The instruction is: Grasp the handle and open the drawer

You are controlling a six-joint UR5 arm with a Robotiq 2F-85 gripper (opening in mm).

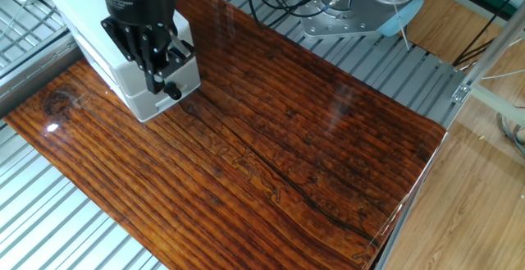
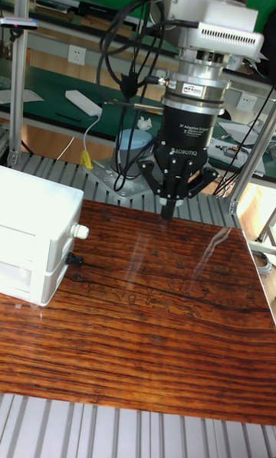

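Black handle (image 1: 174,93) on shut drawer (image 2: 47,281)

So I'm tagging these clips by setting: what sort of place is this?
Most likely a robotics lab or workshop: the arm's gripper hangs over a wood-topped table on a slatted metal frame, with cluttered green workbenches and wall sockets behind.

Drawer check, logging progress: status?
Gripper jaws together, empty, above the knob. Drawer looks shut. Nothing in the way.

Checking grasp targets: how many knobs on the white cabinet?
2. White knob on the upper tier; black handle just below, on the lower drawer. None seems hidden.
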